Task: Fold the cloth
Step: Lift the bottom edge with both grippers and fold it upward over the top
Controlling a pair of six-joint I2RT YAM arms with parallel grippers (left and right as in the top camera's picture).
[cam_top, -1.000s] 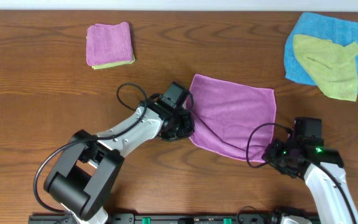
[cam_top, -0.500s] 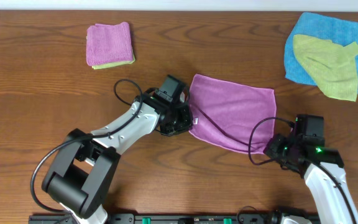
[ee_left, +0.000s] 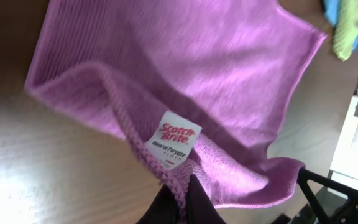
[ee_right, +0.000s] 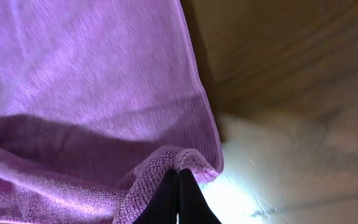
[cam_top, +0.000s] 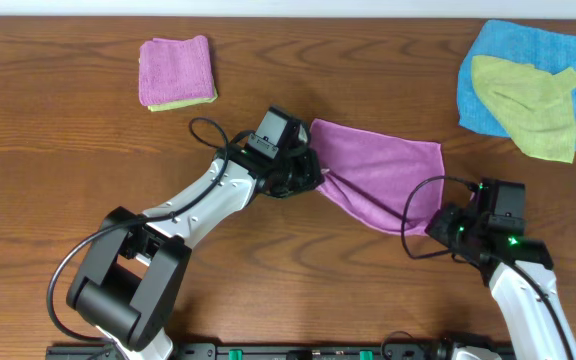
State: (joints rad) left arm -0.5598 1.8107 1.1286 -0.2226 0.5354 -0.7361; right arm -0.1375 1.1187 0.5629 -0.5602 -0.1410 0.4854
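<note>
The purple cloth (cam_top: 378, 172) lies mid-table with its near edge lifted and carried toward the far edge. My left gripper (cam_top: 313, 178) is shut on the near-left corner, which bears the white tag (ee_left: 177, 140); the cloth (ee_left: 185, 68) spreads beyond it in the left wrist view. My right gripper (cam_top: 436, 226) is shut on the near-right corner; in the right wrist view the cloth (ee_right: 98, 81) bunches at my closed fingertips (ee_right: 169, 193). Both corners are held a little above the table.
A folded pink cloth on a yellow-green one (cam_top: 176, 72) lies at the far left. A bright blue cloth (cam_top: 528, 50) with a yellow-green cloth (cam_top: 530, 108) on it lies at the far right. The table is brown wood (cam_top: 68, 170).
Both grippers have moved away from the near edge, carrying the cloth's near corners upward and toward the far edge. The flat visible part of the cloth has become narrower.
</note>
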